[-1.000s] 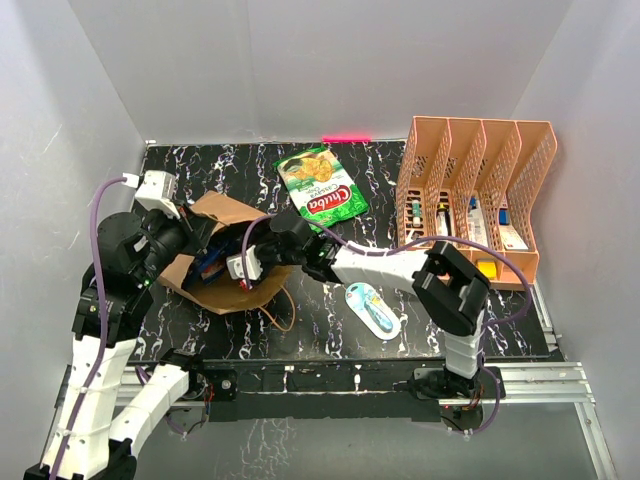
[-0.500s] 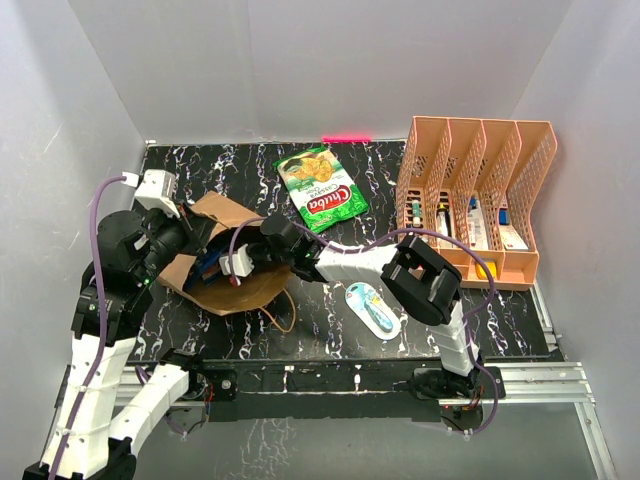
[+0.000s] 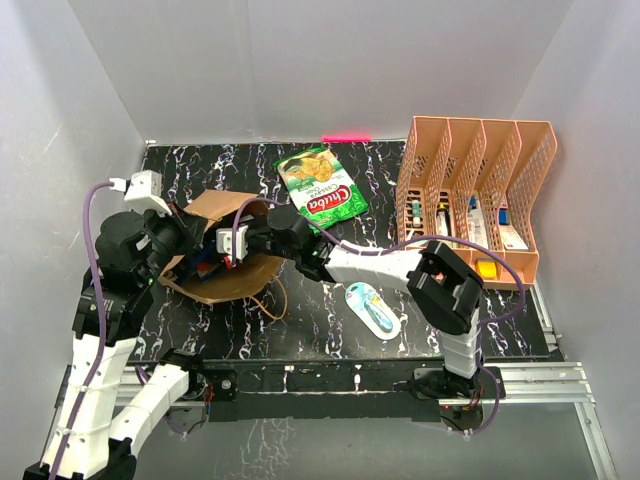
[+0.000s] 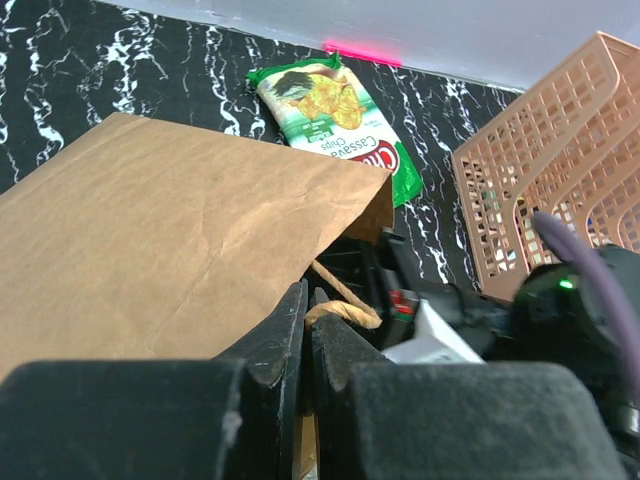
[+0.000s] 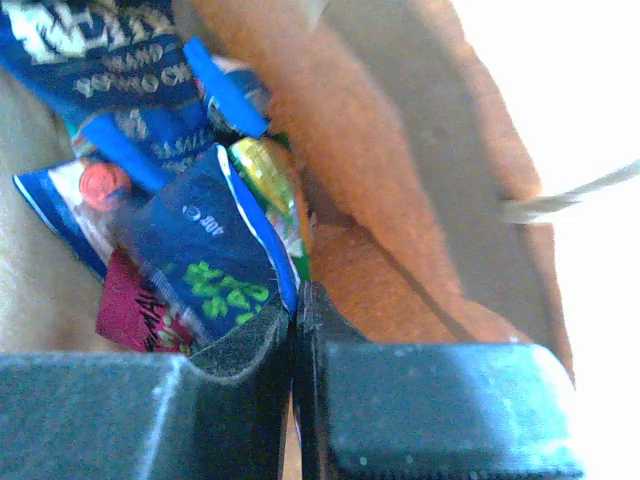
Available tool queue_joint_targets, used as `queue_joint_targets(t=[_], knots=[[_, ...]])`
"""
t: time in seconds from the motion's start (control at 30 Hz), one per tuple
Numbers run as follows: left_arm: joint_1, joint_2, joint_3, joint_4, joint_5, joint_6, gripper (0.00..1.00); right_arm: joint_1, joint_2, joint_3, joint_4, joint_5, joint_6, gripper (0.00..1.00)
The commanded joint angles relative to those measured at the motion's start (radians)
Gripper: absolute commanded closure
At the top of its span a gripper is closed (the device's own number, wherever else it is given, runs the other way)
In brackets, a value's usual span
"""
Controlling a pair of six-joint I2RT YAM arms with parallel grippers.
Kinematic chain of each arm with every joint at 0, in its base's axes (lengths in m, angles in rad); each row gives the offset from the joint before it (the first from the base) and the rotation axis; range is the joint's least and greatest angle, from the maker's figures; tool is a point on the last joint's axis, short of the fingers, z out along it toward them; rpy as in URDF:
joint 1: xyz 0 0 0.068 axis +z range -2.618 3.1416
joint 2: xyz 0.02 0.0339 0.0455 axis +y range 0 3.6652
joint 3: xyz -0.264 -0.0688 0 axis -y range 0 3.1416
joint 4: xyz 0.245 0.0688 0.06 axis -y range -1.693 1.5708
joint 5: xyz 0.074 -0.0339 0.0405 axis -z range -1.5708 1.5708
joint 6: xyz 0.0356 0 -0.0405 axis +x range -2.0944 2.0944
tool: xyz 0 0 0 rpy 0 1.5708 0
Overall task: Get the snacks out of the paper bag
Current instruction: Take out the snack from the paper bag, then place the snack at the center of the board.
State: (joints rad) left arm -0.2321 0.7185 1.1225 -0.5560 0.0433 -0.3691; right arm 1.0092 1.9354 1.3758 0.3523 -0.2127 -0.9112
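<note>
The brown paper bag (image 3: 240, 283) lies on its side at the left, mouth facing right. My left gripper (image 4: 308, 300) is shut on the bag's upper edge by its twisted handle (image 4: 345, 310) and holds the mouth up. My right gripper (image 5: 297, 300) reaches inside the bag and is shut on the edge of a dark blue packet (image 5: 215, 260). More snacks lie deeper in the bag: a blue packet (image 5: 110, 80), a red one (image 5: 125, 310) and a yellow-green one (image 5: 265, 170). A green chip bag (image 3: 320, 188) lies flat on the table behind the bag.
A peach mesh organizer (image 3: 480, 190) with small boxes stands at the right. A white-and-teal blister pack (image 3: 373, 308) lies near the front middle. White walls close in the dark marbled table (image 3: 500, 320) on three sides.
My right gripper has pushed further left into the bag and closed on the dark blue packet. The left arm has shifted slightly.
</note>
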Motion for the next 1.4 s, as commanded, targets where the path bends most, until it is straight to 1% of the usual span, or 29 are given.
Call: queue_joint_targets(t=[0.0, 0.13, 0.27, 0.53, 0.67, 0.77, 0.83, 1.0, 1.13, 1.23, 1.37], knots=[[-0.001, -0.005, -0.003, -0.024, -0.075, -0.061, 1.00, 0.016, -0.087, 0.011, 0.111, -0.009, 0.078, 0.92], [-0.002, -0.007, 0.003, -0.040, -0.120, -0.086, 1.00, 0.026, -0.150, -0.015, 0.099, -0.019, 0.066, 0.92], [-0.002, -0.010, 0.002, -0.045, -0.131, -0.094, 1.00, 0.028, -0.268, -0.059, 0.075, -0.049, 0.095, 0.92], [-0.002, -0.016, -0.002, -0.052, -0.137, -0.099, 1.00, 0.029, -0.546, -0.132, -0.131, -0.088, 0.122, 0.92], [-0.002, -0.023, -0.012, -0.063, -0.148, -0.096, 1.00, 0.029, -0.693, -0.168, -0.221, -0.035, 0.153, 0.92], [-0.001, -0.028, -0.014, -0.065, -0.153, -0.090, 1.00, 0.029, -0.789, -0.183, -0.314, 0.049, 0.158, 0.92], [-0.001, -0.028, -0.012, -0.065, -0.157, -0.088, 1.00, 0.029, -0.837, -0.198, -0.364, 0.133, 0.161, 0.92], [-0.002, -0.021, -0.001, -0.064, -0.154, -0.089, 1.00, 0.028, -0.896, -0.263, -0.433, 0.387, 0.213, 0.92], [-0.002, -0.018, 0.003, -0.072, -0.156, -0.090, 1.00, 0.018, -0.890, -0.324, -0.463, 0.514, 0.253, 0.92], [-0.002, -0.017, 0.006, -0.077, -0.158, -0.088, 1.00, -0.018, -0.869, -0.357, -0.477, 0.523, 0.290, 0.92], [-0.002, -0.017, 0.007, -0.087, -0.157, -0.090, 1.00, -0.098, -0.814, -0.371, -0.519, 0.453, 0.364, 0.92]])
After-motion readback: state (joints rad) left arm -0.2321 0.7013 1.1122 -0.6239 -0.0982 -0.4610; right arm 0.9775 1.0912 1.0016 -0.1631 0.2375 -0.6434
